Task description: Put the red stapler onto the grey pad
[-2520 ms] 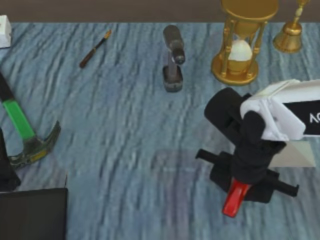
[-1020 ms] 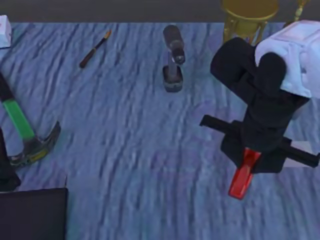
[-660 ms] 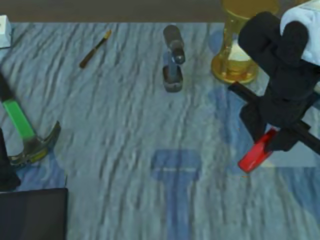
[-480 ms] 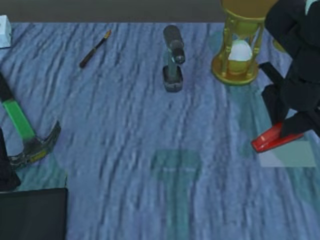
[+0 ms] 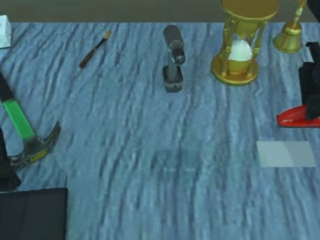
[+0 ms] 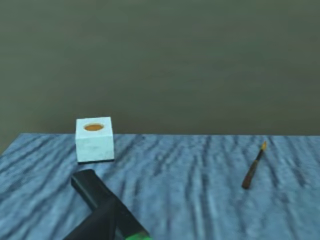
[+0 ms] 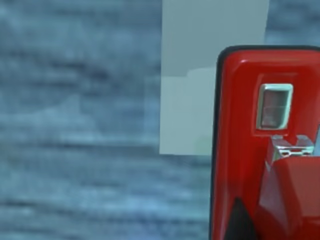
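Red stapler (image 5: 295, 117) at right edge of top view, in right gripper (image 5: 311, 95) clamp, above grey pad (image 5: 286, 153), not over it; risk: release now misses pad; left arm parked lower left

Top view: looks straight down on the table (image 5: 150, 150) from well above — the far edge runs along the frame's top.
Left wrist view: low and near level, facing the far edge; shares the white block (image 6: 94, 139) and the small brown tool (image 6: 253, 165) with the top view's upper left.
Right wrist view: pointing down, very close — the red stapler (image 7: 255, 145) fills the lower right, the grey pad (image 7: 200, 75) the upper middle; both sit at the top view's right edge.
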Motion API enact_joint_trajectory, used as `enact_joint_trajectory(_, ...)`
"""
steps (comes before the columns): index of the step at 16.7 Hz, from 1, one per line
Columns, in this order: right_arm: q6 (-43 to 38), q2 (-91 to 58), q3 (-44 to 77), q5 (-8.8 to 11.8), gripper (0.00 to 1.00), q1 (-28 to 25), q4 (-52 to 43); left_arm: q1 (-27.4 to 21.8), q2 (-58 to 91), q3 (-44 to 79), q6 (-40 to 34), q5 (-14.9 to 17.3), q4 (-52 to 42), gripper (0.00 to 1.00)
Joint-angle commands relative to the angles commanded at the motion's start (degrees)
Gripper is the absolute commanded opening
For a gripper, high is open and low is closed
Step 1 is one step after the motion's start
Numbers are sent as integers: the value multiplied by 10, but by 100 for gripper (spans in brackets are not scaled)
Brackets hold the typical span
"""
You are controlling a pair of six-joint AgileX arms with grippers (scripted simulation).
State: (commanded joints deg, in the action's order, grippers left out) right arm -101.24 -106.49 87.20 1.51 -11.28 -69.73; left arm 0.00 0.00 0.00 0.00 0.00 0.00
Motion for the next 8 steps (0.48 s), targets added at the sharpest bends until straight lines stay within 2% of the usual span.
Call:
enact_joint_trajectory(4,0,-1,-9,-1,0,-3,11,0,0,0,0,0,0,100)
enact_joint_trajectory(8,-2,-26,-67,-1,0,-4,95,0,0,0,0,0,0,100)
